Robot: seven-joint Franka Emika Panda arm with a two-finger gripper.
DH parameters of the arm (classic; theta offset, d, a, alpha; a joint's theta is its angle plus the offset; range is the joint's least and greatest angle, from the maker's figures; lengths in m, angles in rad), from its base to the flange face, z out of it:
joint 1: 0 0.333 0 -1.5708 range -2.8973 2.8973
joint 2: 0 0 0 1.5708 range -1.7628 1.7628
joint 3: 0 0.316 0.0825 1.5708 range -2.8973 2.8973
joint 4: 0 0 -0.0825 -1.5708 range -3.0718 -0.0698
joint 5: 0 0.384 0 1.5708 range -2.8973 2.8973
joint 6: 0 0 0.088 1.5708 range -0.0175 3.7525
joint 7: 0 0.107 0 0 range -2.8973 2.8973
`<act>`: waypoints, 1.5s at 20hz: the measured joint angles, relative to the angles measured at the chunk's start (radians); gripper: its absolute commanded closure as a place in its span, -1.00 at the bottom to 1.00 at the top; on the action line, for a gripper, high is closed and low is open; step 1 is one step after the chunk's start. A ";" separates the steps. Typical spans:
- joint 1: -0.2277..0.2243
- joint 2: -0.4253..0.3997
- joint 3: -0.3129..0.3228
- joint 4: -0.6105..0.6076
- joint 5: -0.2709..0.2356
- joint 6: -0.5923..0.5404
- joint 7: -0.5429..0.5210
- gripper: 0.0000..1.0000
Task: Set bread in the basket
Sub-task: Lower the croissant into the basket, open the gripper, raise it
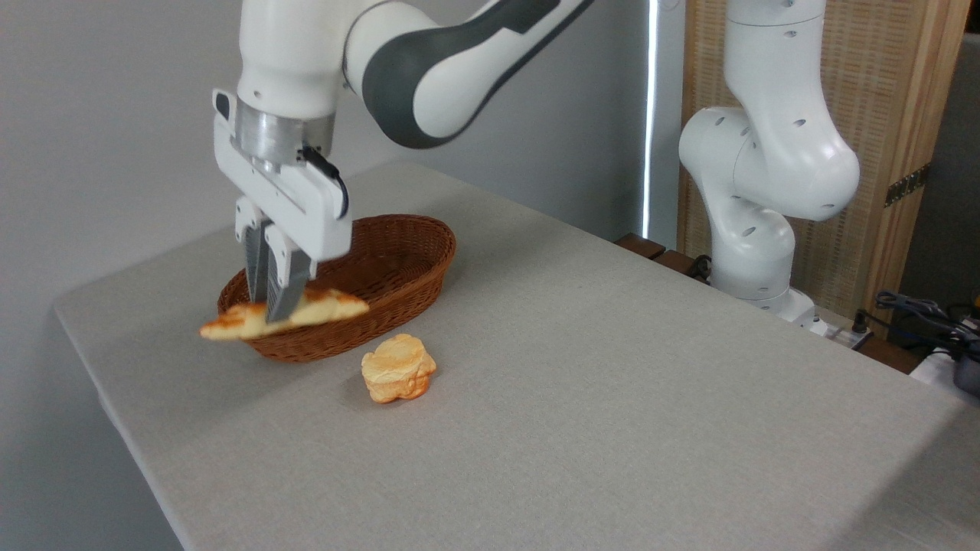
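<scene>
The gripper (pixel 269 312) and its fingers hide the middle of the bread (pixel 321 308) and part of the basket (pixel 398 264) behind them. The arm's upper links are cut off by the top edge. The basket's near-left floor is hidden behind the loaf and the near wall; what shows of its interior holds nothing. The fingers pinch the bread at its middle, holding it level above the basket's near-left rim, its left tip jutting past the rim. A small bun (pixel 398 369) sits on the table (pixel 612 398) just near-right of the basket.
</scene>
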 measured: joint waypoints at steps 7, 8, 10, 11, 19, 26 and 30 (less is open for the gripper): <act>-0.005 -0.006 -0.156 0.000 -0.017 -0.043 -0.107 -0.58; -0.006 -0.005 -0.168 -0.001 -0.017 -0.072 -0.107 -0.78; -0.006 -0.004 -0.183 -0.002 -0.017 -0.132 -0.107 -1.00; -0.006 -0.002 -0.185 -0.003 -0.017 -0.153 -0.107 -1.00; -0.003 0.002 -0.186 -0.004 0.064 -0.202 -0.106 -1.00; 0.012 -0.008 -0.128 0.001 0.203 -0.202 -0.106 -1.00; 0.020 -0.041 -0.020 0.035 0.209 -0.204 -0.083 -1.00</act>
